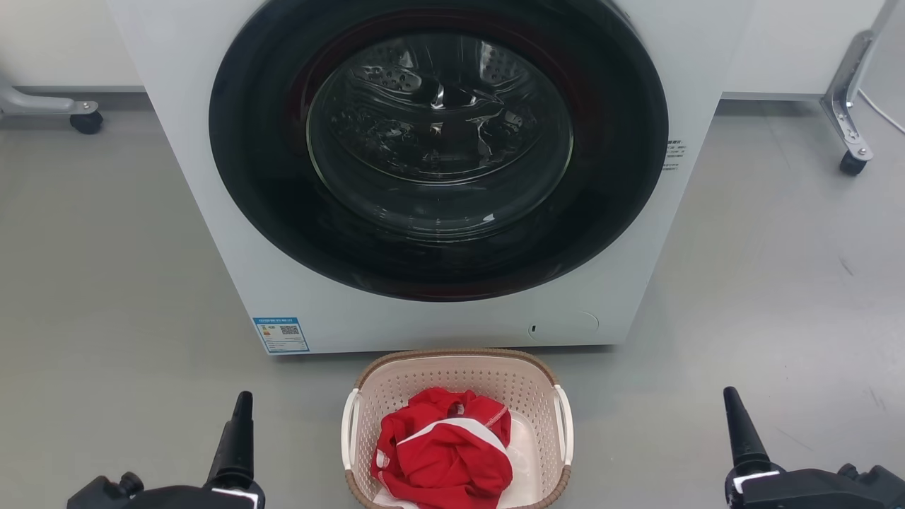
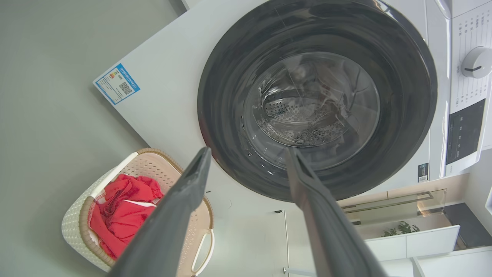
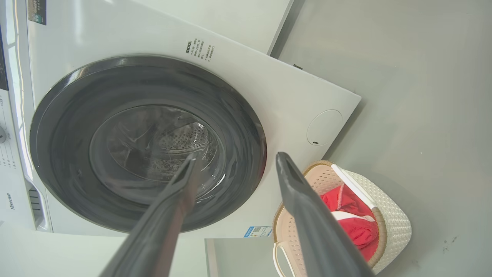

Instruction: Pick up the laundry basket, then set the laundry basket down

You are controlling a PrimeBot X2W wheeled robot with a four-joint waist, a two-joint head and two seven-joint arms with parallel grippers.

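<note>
The washer (image 3: 300, 100) bears the brand "Hisense" (image 3: 10, 201); its blue QR-code sticker (image 1: 281, 334) and other print are too small to read.

Cameras: one head view from above, two wrist views rolled sideways.
Head view faces forward and down on the washer (image 1: 438, 318), laundry basket (image 1: 424, 382) near its bottom edge. Left wrist view sights along the left gripper (image 2: 249, 152) from the basket's left; right wrist view along the right gripper (image 3: 235, 157) from its right. All share washer and basket.

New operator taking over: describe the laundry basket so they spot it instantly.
Start at the big white washer with the dark round door. On the floor before it sits the laundry basket: small, cream, perforated, holding red cloth.
</note>
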